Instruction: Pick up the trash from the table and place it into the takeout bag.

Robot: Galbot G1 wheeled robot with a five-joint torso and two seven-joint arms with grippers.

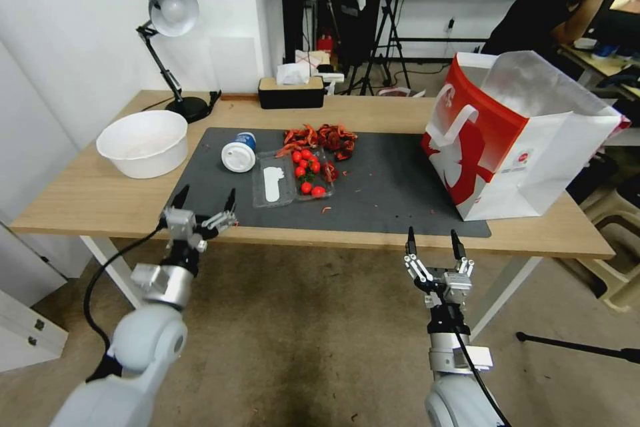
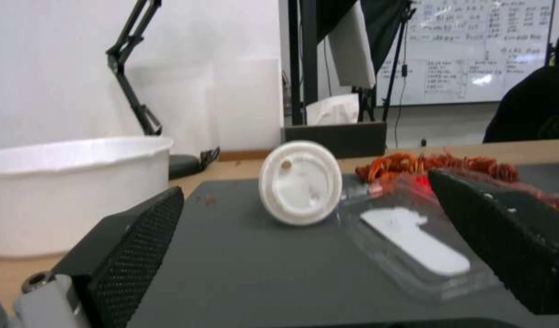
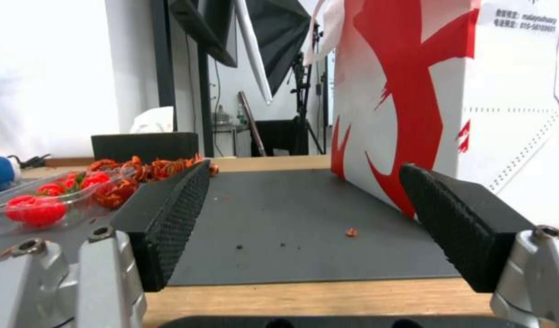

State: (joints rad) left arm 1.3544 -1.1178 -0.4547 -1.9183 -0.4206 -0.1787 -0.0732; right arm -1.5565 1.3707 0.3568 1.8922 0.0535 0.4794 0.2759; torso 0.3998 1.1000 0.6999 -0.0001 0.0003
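The white lidded cup [image 1: 239, 152] with blue label lies on its side on the grey mat [image 1: 387, 187], lid facing the spread, empty left gripper [image 1: 205, 199]; the right gripper [image 1: 433, 243] is likewise spread.

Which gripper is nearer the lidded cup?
Left. The left gripper hangs open at the table's near edge just in front of the cup; the right gripper is open, farther off toward the bag.

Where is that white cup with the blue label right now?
In the head view, the white cup lies tipped on its side on the left part of the dark mat, between the white bowl and the clear tomato tray, just beyond the open left gripper.
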